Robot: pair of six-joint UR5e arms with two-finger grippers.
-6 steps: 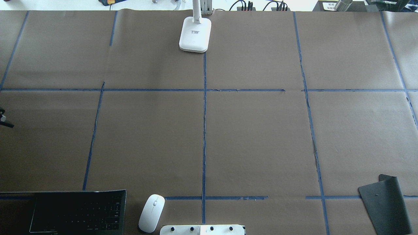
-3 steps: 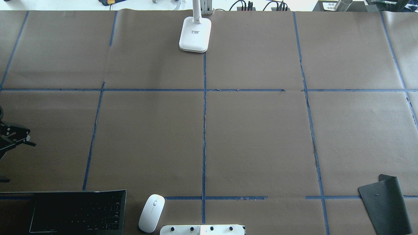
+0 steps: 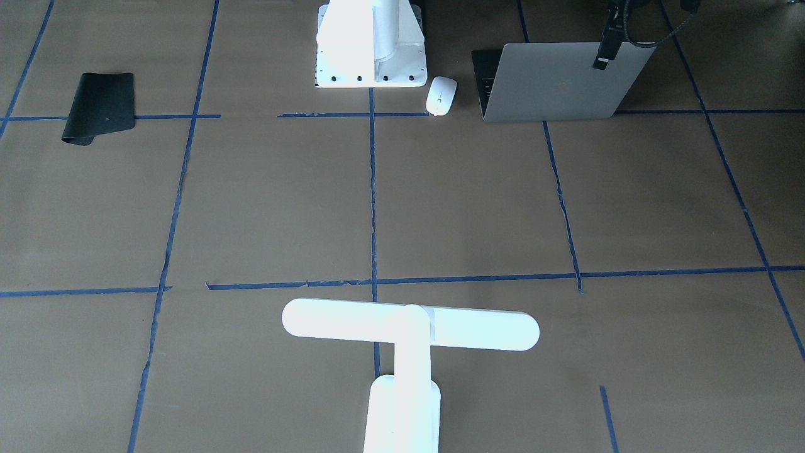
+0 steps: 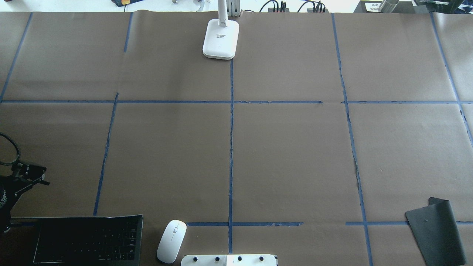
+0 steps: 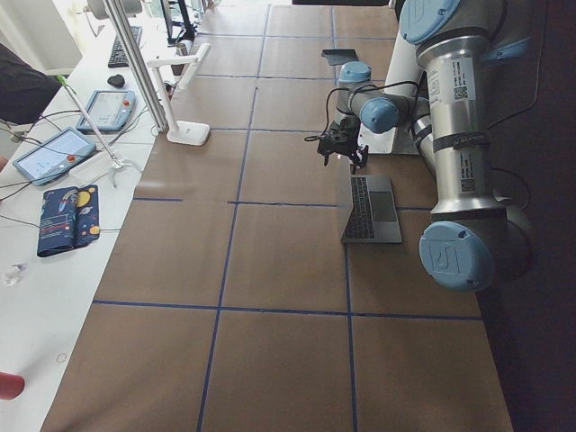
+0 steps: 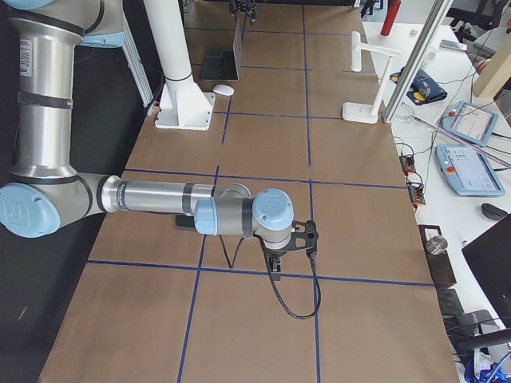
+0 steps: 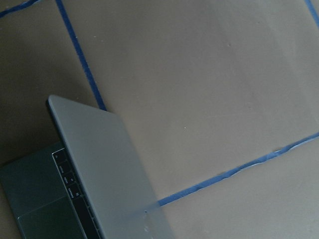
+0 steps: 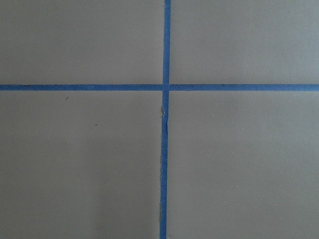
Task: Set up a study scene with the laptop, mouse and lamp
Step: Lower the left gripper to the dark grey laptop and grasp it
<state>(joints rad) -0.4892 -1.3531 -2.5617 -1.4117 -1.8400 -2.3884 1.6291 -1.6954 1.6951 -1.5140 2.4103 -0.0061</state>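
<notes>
Left gripper (image 4: 35, 176) hangs at the table's left edge, robot side, just over the top edge of the laptop (image 4: 88, 240) lid. Its jaws are apart; cannot tell whether it touches the lid. Nothing seen in its grasp. Left wrist view shows only the lid, some keys, paper and tape.

Right gripper (image 6: 275, 259) is well above the table's right part, near a blue tape crossing, with a cable looping under it. Only the side view shows it; its jaws are apart.

Laptop is open at the robot-side left corner, lid facing the far edge. Mouse (image 4: 171, 241) lies just beside the laptop's right side, at the robot-side edge, next to the white mount block (image 4: 229, 260).

Lamp (image 4: 220, 38) stands upright mid far edge, base on the centre tape line, well apart from both.

Black mat (image 4: 436, 232) is at the robot-side right corner, one edge curled.
</notes>
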